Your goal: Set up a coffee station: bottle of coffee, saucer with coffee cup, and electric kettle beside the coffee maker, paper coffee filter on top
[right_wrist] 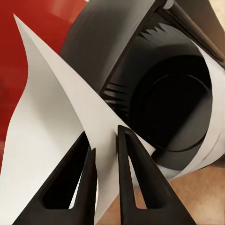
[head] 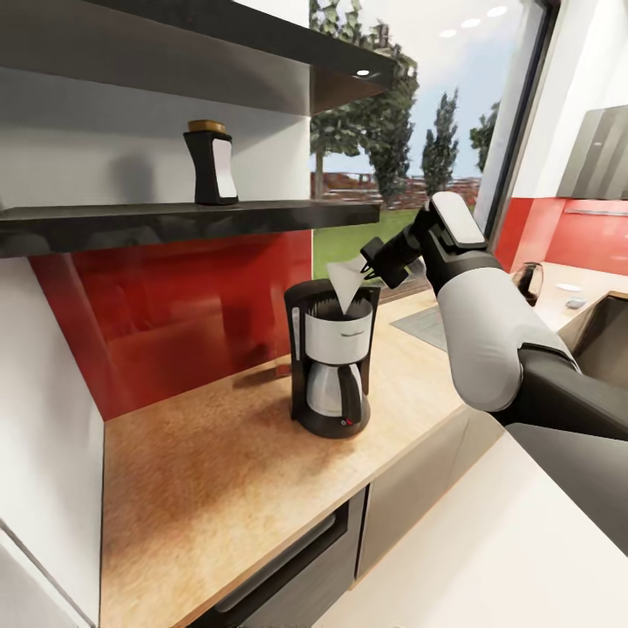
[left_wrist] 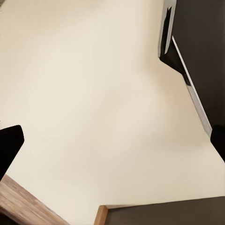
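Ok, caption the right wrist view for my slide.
Right gripper pinching the paper coffee filter over the coffee maker.

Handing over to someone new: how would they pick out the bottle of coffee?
Find the glossy red backsplash; just above it runs the lower dark kitchen shelf. The bottle of coffee stands alone on it: small, dark, waisted, with a white label and golden-tan cap, unlike the coffee maker on the countertop below.

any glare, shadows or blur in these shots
Head view: the red backsplash carries soft glossy reflections, and the coffee maker casts a shadow on the countertop. Right wrist view: the paper filter between the right gripper fingers is sharp. Left wrist view: a flat, featureless cream surface.
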Controlling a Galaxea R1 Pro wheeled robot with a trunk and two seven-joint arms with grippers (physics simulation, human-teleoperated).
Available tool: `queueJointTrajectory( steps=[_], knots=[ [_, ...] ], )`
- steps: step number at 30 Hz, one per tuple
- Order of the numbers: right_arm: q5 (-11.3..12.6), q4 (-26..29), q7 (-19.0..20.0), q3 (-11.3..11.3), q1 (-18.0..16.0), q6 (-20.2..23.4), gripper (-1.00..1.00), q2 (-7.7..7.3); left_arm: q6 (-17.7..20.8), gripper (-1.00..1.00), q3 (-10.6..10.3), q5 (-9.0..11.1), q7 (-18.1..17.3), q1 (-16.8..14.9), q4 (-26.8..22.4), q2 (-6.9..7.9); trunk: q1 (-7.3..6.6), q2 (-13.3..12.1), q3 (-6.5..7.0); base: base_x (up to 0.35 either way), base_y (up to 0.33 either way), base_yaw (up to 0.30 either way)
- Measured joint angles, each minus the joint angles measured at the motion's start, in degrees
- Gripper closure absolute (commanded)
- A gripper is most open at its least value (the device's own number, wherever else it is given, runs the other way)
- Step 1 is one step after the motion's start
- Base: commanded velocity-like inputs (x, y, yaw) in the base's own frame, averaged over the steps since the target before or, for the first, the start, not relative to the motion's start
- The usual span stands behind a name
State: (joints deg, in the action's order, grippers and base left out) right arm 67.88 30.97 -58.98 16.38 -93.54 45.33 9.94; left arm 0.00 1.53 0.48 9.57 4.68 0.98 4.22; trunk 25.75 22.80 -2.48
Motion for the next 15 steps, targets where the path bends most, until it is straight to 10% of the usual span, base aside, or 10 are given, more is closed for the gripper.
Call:
queueJointTrajectory(
  steps=[15],
  knots=[
    [0.0,0.0,0.0,0.0,0.0,0.0,1.00,-0.01,0.0,-1.00,0.0,0.1,0.1,0.0,0.1,0.05,0.00,0.0,0.00,-0.019,0.052,-0.057]
  ],
)
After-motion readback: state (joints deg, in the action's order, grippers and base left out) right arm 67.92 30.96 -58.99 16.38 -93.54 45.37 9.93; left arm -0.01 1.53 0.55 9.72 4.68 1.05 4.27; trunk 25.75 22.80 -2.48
